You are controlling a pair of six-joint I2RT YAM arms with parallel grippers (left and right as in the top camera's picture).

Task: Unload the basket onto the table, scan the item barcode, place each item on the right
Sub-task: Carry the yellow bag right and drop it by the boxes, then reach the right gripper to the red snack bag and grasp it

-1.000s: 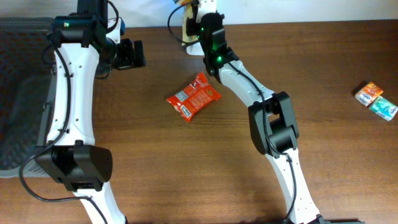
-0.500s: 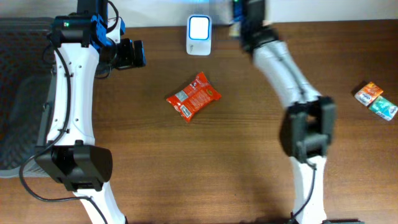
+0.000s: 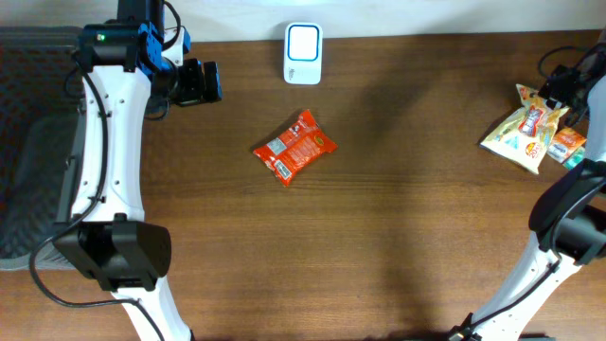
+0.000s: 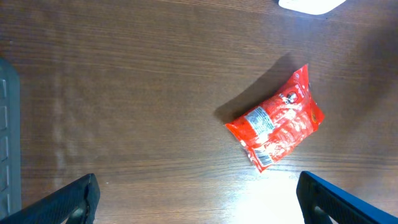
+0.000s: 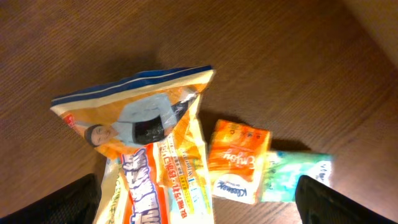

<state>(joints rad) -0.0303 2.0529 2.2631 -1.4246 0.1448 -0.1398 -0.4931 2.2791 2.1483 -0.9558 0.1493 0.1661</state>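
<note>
The red packet lies flat in the middle of the desk, below the scanner. It looks light, soft and crinkly, best pinched across a sealed edge. The left claw hangs wide open and empty, apart from it, and the right claw gapes above a yellow bag, gripping nothing.

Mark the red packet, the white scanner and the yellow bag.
red packet (image 3: 294, 146), overhead view, middle of its face
white scanner (image 3: 303, 52), overhead view, its top face
yellow bag (image 5: 155, 168), right wrist view, middle of its front

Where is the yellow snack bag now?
In the overhead view the yellow snack bag lies at far right, directly left of the orange packet.
</note>
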